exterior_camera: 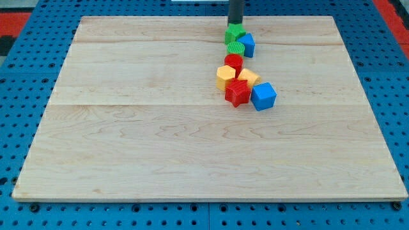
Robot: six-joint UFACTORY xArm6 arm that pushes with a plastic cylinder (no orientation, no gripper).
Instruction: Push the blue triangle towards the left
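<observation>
The blue triangle (247, 45) lies near the view's top, right of centre, on the wooden board (128, 140). It touches a green block (234, 34) on its upper left and a green ridged block (236, 48) on its lower left. My tip (235, 25) comes down from the view's top edge. It stands just behind the upper green block, up and to the left of the blue triangle.
Below the green blocks, a tight cluster runs down the board: a red block (233, 62), two yellow blocks (225, 76) (248, 78), a red star (238, 93) and a blue cube (262, 96). Blue pegboard (19, 76) surrounds the board.
</observation>
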